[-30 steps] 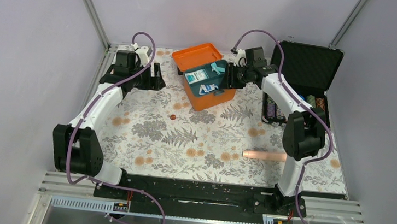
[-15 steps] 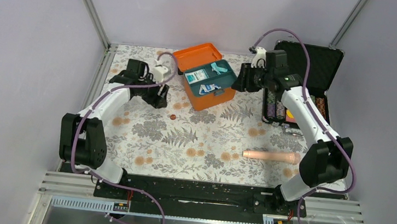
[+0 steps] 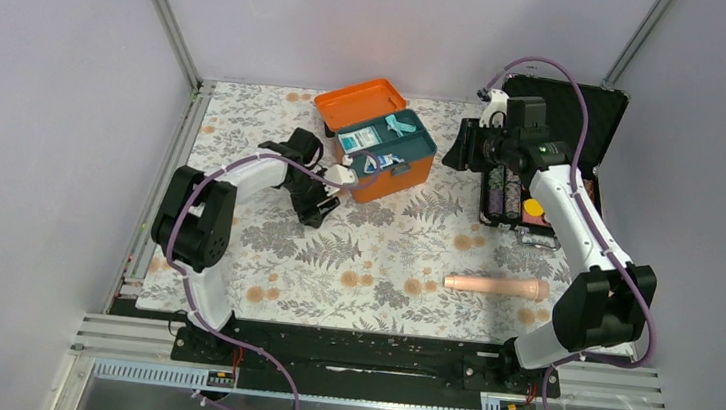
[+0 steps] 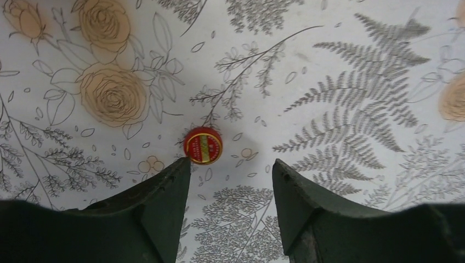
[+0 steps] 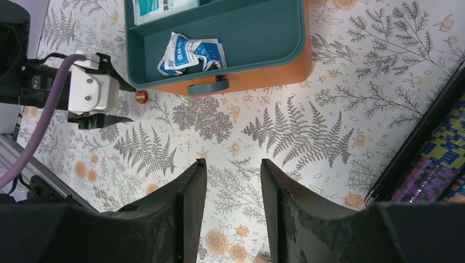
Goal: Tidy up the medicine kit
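While the left tool [image 4: 230, 164] is held apart with the red tin [image 4: 203, 146] at 11 o'clock, pickup is judged underway; recentring and descent are needed.

Print on the white-and-teal packet [image 5: 164, 6] and the red tin [image 4: 203, 146] is too blurred to read.

Smooth orange plastic box [image 3: 397, 176] with a matt teal plastic tray [image 5: 257, 33]; a crinkled, glossy packet [image 5: 189, 53]; a shiny red-lidded tin [image 4: 203, 146]; matt, floral-printed tablecloth [image 4: 340, 66], lying smooth.
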